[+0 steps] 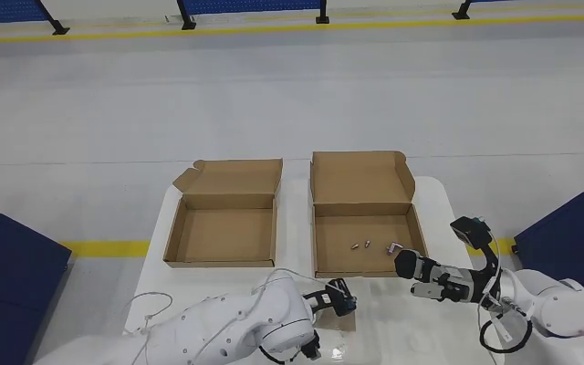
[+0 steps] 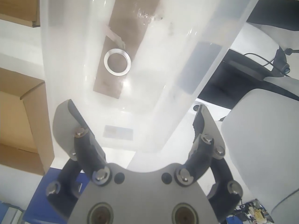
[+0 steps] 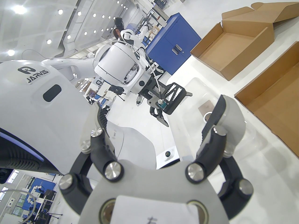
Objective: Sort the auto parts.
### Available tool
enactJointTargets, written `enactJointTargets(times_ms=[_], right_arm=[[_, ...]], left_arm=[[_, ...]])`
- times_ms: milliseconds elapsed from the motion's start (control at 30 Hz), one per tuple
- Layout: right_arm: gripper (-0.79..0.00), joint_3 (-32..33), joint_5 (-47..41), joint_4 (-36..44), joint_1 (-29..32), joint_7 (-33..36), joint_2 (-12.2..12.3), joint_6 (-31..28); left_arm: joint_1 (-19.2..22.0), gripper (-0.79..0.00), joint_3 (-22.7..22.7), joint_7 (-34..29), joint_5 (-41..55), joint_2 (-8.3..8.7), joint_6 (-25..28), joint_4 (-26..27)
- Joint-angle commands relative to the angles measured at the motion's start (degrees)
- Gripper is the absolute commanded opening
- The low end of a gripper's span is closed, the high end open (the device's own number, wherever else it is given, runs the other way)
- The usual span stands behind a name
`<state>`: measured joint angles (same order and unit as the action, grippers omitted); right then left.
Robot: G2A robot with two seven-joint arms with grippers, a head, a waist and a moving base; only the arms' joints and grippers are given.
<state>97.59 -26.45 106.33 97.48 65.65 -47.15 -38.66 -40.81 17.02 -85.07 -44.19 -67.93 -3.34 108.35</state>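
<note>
The clear bin point(image 2: 70, 36) holding a metal ring point(image 2: 117, 62) bears an unreadable label point(image 2: 118, 132).

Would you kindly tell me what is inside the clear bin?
A metal ring lies on a brown card in the bin. One jaw of the left gripper covers one of the bin's near corners.

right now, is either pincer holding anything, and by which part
Nothing is held. The left pincer is open above the clear bin with the metal ring; the right pincer is open and empty.
</note>
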Motion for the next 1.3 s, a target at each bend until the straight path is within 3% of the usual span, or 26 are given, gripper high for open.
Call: enactJointTargets(times_ms=[0,767,1267], right_arm=[[0.0,0.0,-0.04,0.0,0.0,0.0,0.0,0.0],[0.0,0.0,-0.04,0.0,0.0,0.0,0.0,0.0],[0.0,0.0,-0.04,0.0,0.0,0.0,0.0,0.0]], left_arm=[[-0.06,0.0,0.06,1.42,-0.75,-0.32,0.86,-1.05],[-1.05,0.0,-1.72,6.25,-3.72,-5.71,4.69,-14.97],[-2.27,0.0,-2.41,6.2,-7.12,-6.12,5.91,-16.25]])
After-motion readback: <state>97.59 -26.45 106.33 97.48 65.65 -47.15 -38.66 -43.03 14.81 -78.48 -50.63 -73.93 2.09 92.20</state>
